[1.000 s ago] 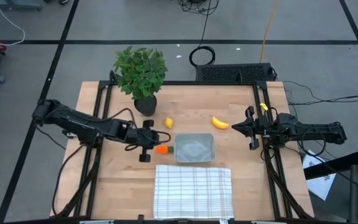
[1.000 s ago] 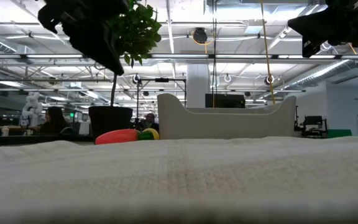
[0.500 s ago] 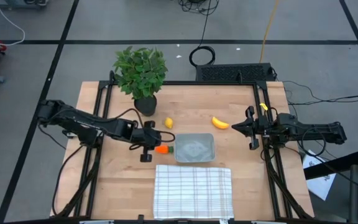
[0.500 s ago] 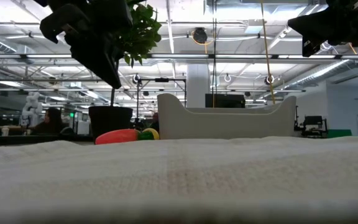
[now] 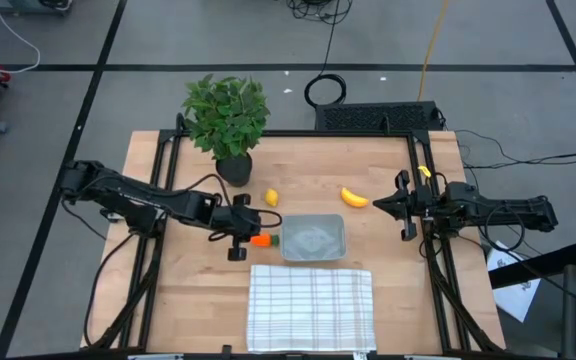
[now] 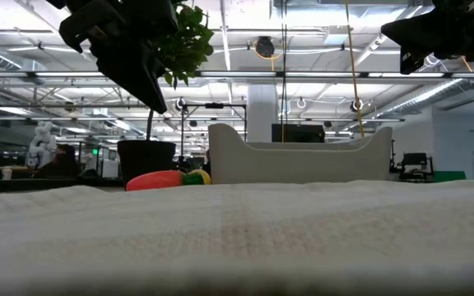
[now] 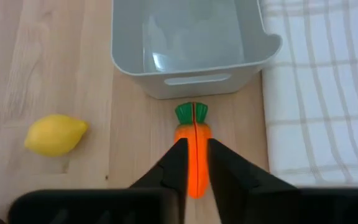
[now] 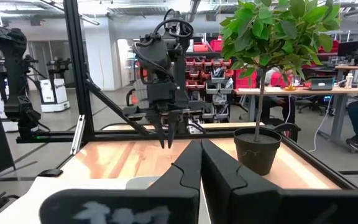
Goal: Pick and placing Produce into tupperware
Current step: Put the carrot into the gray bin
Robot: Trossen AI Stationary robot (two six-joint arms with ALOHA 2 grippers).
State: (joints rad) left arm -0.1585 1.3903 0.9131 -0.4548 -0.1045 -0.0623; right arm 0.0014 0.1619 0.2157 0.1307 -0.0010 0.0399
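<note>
Change: left gripper [image 7: 192, 163] has edged closer over carrot [image 5: 259, 240]
Left fingers: narrowly spread, well above carrot, mid-desk beside tupperware [image 5: 313, 238]
Right gripper [image 5: 404, 207]: pressed together, near right edge

Potted plant [image 5: 226, 125] stood at table's far left; white checked cloth [image 5: 311, 307] lay at near edge; wooden table [image 5: 388, 270] beneath.

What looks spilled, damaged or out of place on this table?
Nothing stands out. The carrot, lemon and banana lie intact on the wood outside the empty tupperware; the cloth lies flat.
</note>
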